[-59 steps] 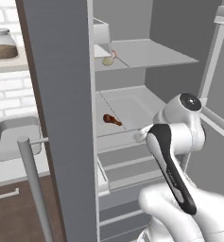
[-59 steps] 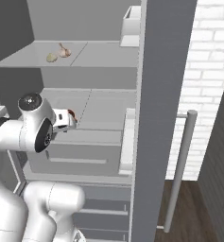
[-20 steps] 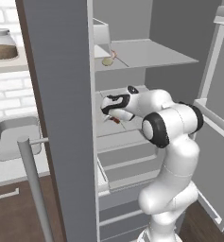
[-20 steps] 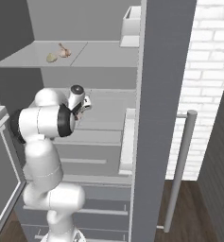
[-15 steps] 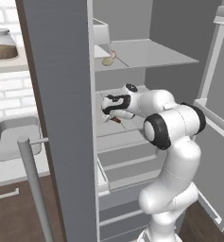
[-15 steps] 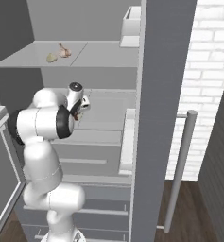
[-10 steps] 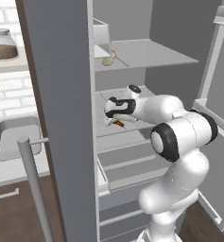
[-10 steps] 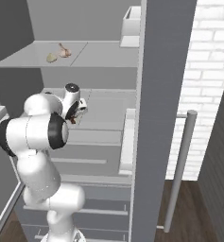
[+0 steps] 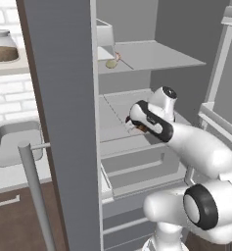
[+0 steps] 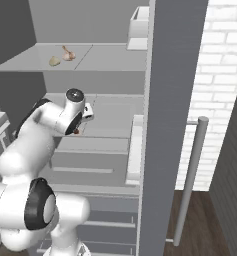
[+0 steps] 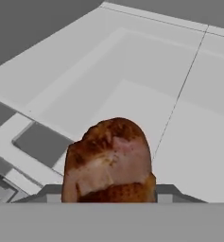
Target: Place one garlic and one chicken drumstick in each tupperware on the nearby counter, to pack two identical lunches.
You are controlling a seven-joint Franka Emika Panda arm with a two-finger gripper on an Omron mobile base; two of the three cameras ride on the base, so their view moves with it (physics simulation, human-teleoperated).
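Drumstick meat, reddish-brown, sits low in the centre of the hand view: the chicken drumstick (image 11: 108,160) rises from the bottom edge where the fingertips would be, with pale shelf floor beyond it, so the gripper (image 9: 135,126) looks clamped on it, jaws part-way closed around the meaty end. In the left base view that hand lies just right of centre, over the middle shelf (image 9: 118,110) of the open fridge, a scrap of brown showing at its tip; the right base view puts the same brown spot (image 10: 77,132) at centre left under the wrist. Holding it by the thick end probably gives the widest, firmest bite for carrying it out to a tupperware. On the upper shelf (image 10: 105,57), at upper left of the right base view, the garlic (image 10: 54,61) rests beside a second, pinker bulb (image 10: 68,54), both untouched, well above the hand
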